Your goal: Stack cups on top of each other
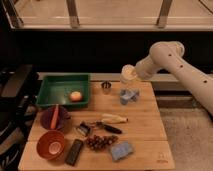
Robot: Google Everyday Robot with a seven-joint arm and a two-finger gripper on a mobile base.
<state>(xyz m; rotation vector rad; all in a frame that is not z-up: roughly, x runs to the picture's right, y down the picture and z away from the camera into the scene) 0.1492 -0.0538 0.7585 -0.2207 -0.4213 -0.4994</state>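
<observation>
The cream-white cup (pixel 128 74) is held up in the air at the end of my white arm, above the back of the wooden table (pixel 145 130). My gripper (pixel 135 75) is shut on the cream-white cup, right of and above the small steel cup (pixel 106 87). The steel cup stands upright at the table's back edge, next to the green tray. The two cups are apart.
A green tray (pixel 50 90) with a round fruit (pixel 75 96) is back left. A blue-grey object (pixel 128 95) lies under the held cup. A purple bowl (pixel 56 118), orange bowl (pixel 51 144), banana (pixel 114 118), grapes (pixel 98 142), blue sponge (pixel 121 149) and dark box (pixel 75 151) fill the front.
</observation>
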